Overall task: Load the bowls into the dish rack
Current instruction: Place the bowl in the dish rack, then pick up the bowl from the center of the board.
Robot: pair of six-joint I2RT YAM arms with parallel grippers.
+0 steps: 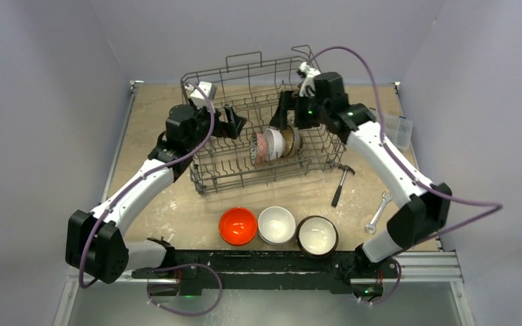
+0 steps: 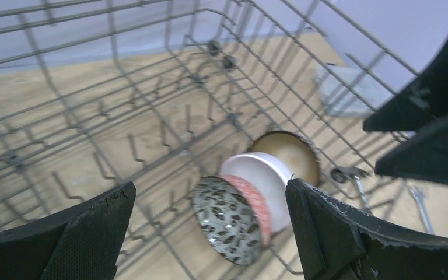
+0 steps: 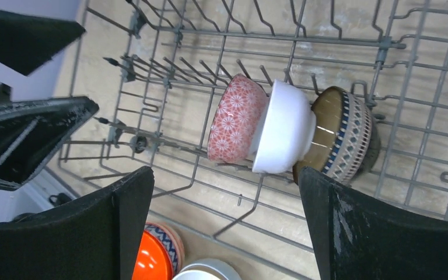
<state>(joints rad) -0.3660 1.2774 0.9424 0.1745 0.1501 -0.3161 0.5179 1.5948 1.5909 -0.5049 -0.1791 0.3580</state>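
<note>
Orange bowl (image 3: 149, 265) cut off by the lower edge

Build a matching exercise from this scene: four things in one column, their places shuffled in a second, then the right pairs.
1. glossy orange-red round bowl
2. red-patterned ceramic bowl
3. black-handled hammer
4. silver metal wrench

A. on the wooden table, by the near right corner of the dark-grey wire dish rack
B. beside the right arm's elbow
C. on edge inside the rack
D. left end of the three-bowl row in front of the rack

Pairs: 1-D, 2-C, 3-A, 4-B
</note>
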